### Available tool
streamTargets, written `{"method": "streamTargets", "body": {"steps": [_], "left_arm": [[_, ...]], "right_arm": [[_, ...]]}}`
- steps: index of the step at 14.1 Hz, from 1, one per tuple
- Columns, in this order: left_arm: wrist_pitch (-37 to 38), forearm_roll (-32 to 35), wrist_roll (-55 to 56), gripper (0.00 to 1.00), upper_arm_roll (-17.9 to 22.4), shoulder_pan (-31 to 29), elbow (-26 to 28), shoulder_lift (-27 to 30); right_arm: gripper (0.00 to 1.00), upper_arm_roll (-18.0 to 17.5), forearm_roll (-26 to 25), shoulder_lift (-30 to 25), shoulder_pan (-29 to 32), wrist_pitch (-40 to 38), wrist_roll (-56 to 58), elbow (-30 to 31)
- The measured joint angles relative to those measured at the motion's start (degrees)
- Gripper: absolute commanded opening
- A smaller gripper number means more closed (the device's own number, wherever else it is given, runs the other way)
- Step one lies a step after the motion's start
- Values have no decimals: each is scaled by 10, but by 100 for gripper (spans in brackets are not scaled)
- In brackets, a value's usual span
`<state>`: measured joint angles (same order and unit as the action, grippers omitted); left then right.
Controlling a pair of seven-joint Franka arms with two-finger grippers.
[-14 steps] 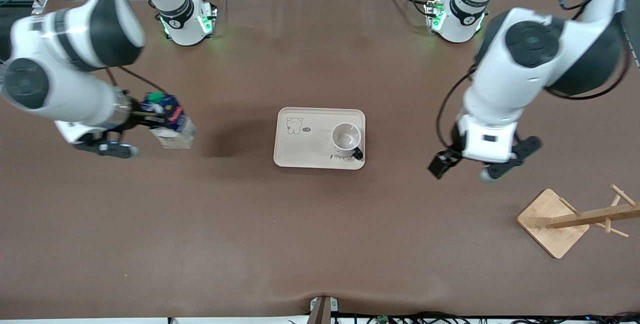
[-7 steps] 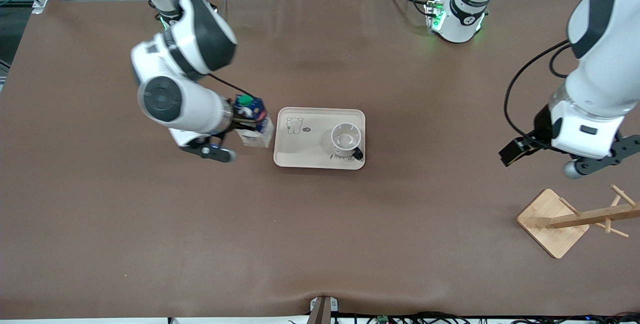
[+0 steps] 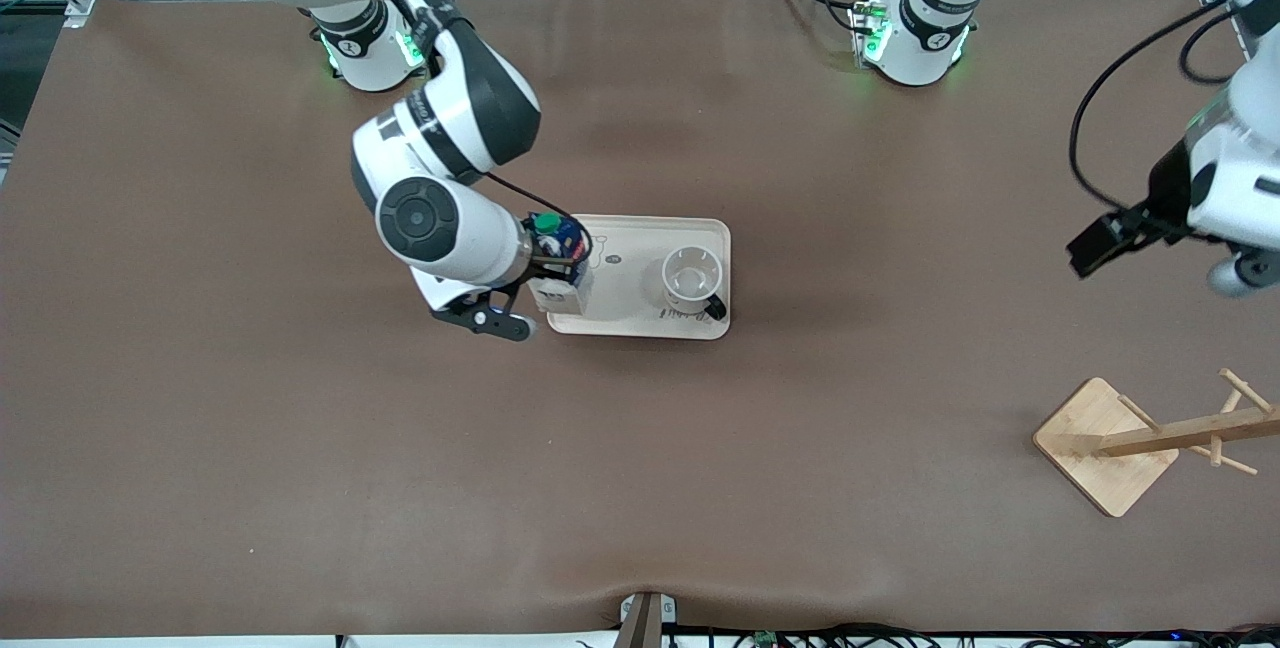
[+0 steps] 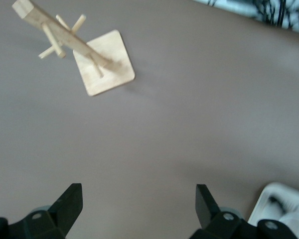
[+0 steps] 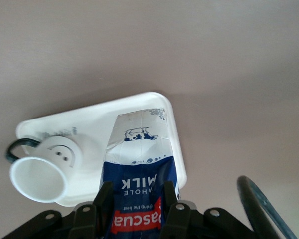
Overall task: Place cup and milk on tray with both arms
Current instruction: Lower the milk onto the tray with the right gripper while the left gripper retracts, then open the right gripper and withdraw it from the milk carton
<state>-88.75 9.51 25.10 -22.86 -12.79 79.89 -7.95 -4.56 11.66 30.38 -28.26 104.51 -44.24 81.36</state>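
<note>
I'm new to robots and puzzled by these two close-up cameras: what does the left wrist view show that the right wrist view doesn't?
Only the left wrist view: the wooden rack and the open, empty left gripper.
Only the right wrist view: the milk, clamped in the right gripper over the tray, and the whole cup.
Both: the tray and the brown table.

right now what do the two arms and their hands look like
Both are white jointed arms with black joint bands and round black caps, on round bases lit green. Black cables loop along each forearm. The right hand and left hand have black two-finger jaws; a small blue light shows on the right hand's black mount.
</note>
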Motion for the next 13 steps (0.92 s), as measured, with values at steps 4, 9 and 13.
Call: {"method": "streamTargets", "body": {"steps": [4, 9, 13], "left_arm": [[36, -48, -130, 100, 106, 55, 17, 39], [39, -49, -153, 100, 153, 107, 74, 93], [39, -49, -154, 100, 154, 107, 89, 97]], "right_arm": [[19, 0, 0, 27, -31, 23, -3, 4], [65, 1, 0, 32, -36, 21, -13, 29], [100, 1, 0, 31, -44, 21, -19, 30]]}}
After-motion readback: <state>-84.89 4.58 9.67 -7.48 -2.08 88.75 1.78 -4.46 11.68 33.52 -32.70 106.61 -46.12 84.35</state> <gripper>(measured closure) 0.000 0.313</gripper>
